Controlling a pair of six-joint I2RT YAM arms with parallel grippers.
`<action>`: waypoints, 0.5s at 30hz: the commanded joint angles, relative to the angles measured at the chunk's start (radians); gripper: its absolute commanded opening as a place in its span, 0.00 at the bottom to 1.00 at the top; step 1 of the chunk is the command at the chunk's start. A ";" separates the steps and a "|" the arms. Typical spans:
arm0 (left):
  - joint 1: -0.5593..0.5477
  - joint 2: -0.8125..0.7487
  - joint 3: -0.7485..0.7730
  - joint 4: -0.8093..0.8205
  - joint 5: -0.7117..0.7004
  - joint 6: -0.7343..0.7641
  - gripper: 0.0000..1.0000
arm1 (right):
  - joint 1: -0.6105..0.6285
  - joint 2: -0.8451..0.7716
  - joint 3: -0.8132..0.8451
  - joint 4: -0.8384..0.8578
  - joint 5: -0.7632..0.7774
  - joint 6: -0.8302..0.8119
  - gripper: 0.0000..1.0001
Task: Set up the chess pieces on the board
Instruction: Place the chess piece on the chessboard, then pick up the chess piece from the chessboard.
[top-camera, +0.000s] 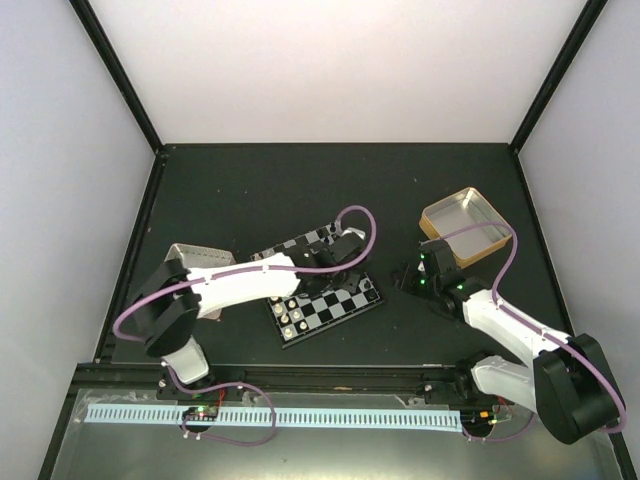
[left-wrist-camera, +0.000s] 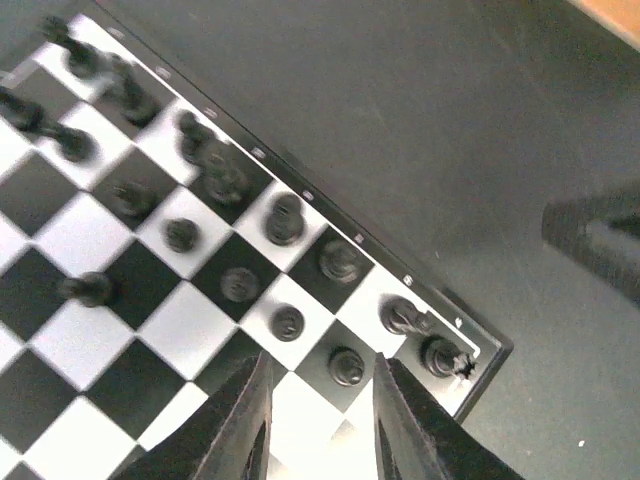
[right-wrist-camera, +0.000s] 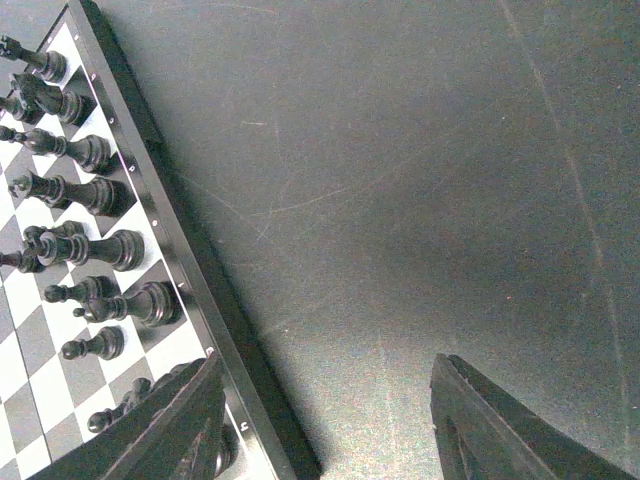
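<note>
The left gripper (left-wrist-camera: 320, 400) hangs open, empty, over a corner of the board (left-wrist-camera: 185, 320) where black pieces (left-wrist-camera: 285, 220) stand crowded; descending, a finger may tip a neighbour. The right gripper (right-wrist-camera: 330, 365) is open beside the board.

Black and pale grey in alternating squares on the small square chequerboard (top-camera: 338, 308), thin black rim around. Solid black on the tiny chessmen (left-wrist-camera: 285, 220) at its edge rows; cream-white on the matching tiny chessmen (top-camera: 290, 320). Dark charcoal, faintly scratched, over the surface (top-camera: 280, 190). Gold on the rectangular metal tin (top-camera: 492, 222); white on the arm shells (top-camera: 240, 283), lilac on their cables (top-camera: 362, 216).
</note>
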 joint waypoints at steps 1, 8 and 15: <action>0.051 -0.092 -0.053 -0.010 -0.115 -0.051 0.31 | -0.008 -0.019 -0.009 0.006 0.009 -0.001 0.57; 0.184 -0.064 -0.090 -0.002 -0.071 -0.043 0.38 | -0.009 -0.015 -0.017 0.010 0.006 -0.001 0.57; 0.261 0.000 -0.090 0.047 0.021 -0.015 0.42 | -0.008 -0.019 -0.019 0.009 0.006 0.000 0.57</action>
